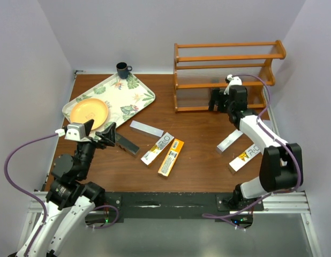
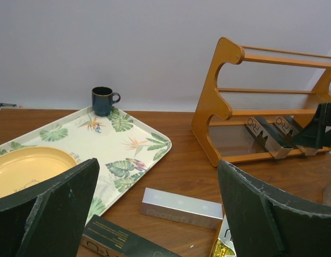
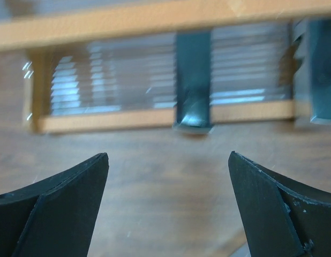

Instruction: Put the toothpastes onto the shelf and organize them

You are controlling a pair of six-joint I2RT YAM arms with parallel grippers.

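Note:
The orange-brown wooden shelf (image 1: 230, 58) stands at the back right. Two black toothpastes (image 2: 264, 136) lean on its bottom tier, and the right wrist view shows one (image 3: 193, 80) straight ahead on the rail (image 3: 128, 120). My right gripper (image 1: 219, 103) hangs open and empty just in front of that tier (image 3: 168, 155). On the table lie a silver box (image 1: 147, 128), a black box (image 1: 126, 143), a white-yellow box (image 1: 156, 148), an orange box (image 1: 171, 157), another silver box (image 1: 230, 141) and another white-yellow box (image 1: 246, 157). My left gripper (image 1: 106, 136) is open over the black box (image 2: 122, 241), near the silver one (image 2: 181, 208).
A leaf-patterned tray (image 1: 128, 99) lies at the back left and holds a yellow plate (image 1: 89, 111). A dark blue cup (image 1: 122, 69) stands on the tray's back corner by the wall. White walls close the table on three sides.

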